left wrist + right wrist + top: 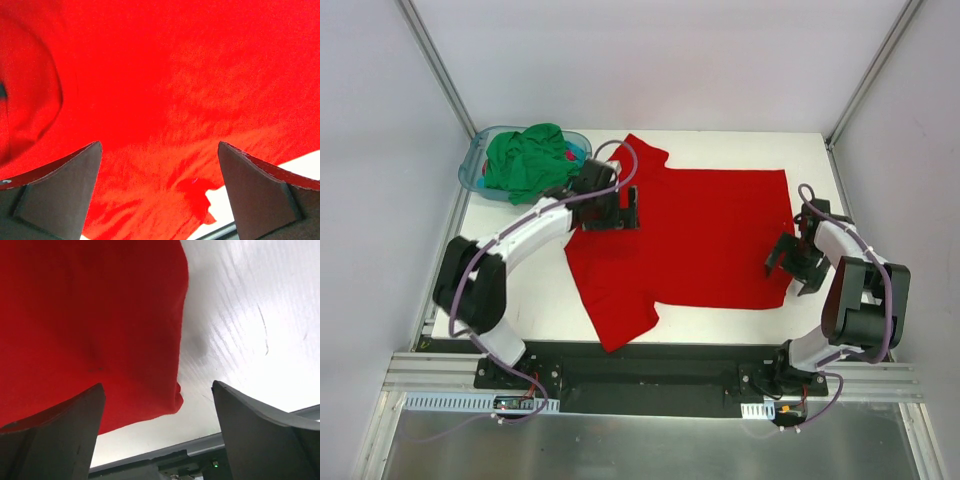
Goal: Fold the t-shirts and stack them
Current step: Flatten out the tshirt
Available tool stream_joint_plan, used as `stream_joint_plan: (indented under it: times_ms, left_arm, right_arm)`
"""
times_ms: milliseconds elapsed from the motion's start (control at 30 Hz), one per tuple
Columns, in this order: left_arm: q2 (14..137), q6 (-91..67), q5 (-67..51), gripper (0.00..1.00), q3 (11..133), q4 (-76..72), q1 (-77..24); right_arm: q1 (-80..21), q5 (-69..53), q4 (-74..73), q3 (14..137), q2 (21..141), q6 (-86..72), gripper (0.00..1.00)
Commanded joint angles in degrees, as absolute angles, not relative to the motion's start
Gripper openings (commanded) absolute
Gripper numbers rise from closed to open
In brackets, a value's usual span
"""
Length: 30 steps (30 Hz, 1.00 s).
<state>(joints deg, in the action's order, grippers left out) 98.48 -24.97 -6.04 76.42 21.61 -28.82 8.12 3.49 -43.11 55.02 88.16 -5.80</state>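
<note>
Only the top view takes in the green t-shirt [528,160], bunched in the basket [470,168] at the table's [545,290] far left corner. The red t-shirt [690,240] is laid flat mid-table, long axis left-right, sleeves left, hem right. The left gripper [630,210] is held wide apart over the collar end. The right gripper [792,272] is spread too, and the hem corner is seen up close from its wrist.

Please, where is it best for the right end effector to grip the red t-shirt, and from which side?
Probably at the near hem corner, coming down from above at the shirt's right edge. The red t-shirt lies flat, and that corner ends on bare table, just below the open right end effector.
</note>
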Motion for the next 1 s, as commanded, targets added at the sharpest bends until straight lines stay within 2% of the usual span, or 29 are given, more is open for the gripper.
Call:
stream_joint_plan:
  times_ms: [0,33,233,300,400,467,533,700,833,967]
  left_arm:
    - [91.42,-29.26,-6.16,0.99,62.78,16.35,-28.56]
    - [90.36,-29.53,-5.2,0.99,60.75,16.0,-28.56]
    - [88.33,-30.85,-6.06,0.99,54.94,15.38,-28.56]
    - [88.42,-30.94,-6.24,0.99,53.88,15.29,-28.56]
    - [87.81,-30.5,-5.8,0.99,52.65,15.29,-28.56]
    - [87.28,-30.32,-5.54,0.99,52.03,15.38,-28.56]
    - [86.75,-30.24,-6.06,0.99,51.86,15.38,-28.56]
    - [86.13,-29.62,-6.06,0.99,50.98,15.38,-28.56]
    - [86.22,-29.36,-6.06,0.99,50.71,15.38,-28.56]
    - [86.57,-28.65,-7.99,0.99,50.62,15.38,-28.56]
  right_arm:
    - [9.14,0.62,-35.51,53.0,87.71,-5.72,0.85]
    - [9.14,-1.47,-34.9,53.09,88.24,-5.36,0.79]
    - [9.49,1.67,-34.37,53.7,91.67,-5.71,0.56]
    - [9.58,1.67,-34.37,53.53,92.46,-5.71,0.45]
    - [9.49,1.58,-34.19,52.91,92.37,-5.01,0.23]
    - [9.49,1.67,-34.8,53.0,91.76,-4.31,0.15]
    - [9.41,2.02,-36.2,53.26,90.8,-4.22,0.1]
    - [7.04,5.35,-41.91,55.19,88.42,-6.58,0.08]
    - [1.51,10.89,-48.5,59.31,89.73,-10.71,0.08]
    - [-4.99,15.19,-54.3,67.3,95.87,-15.89,0.12]
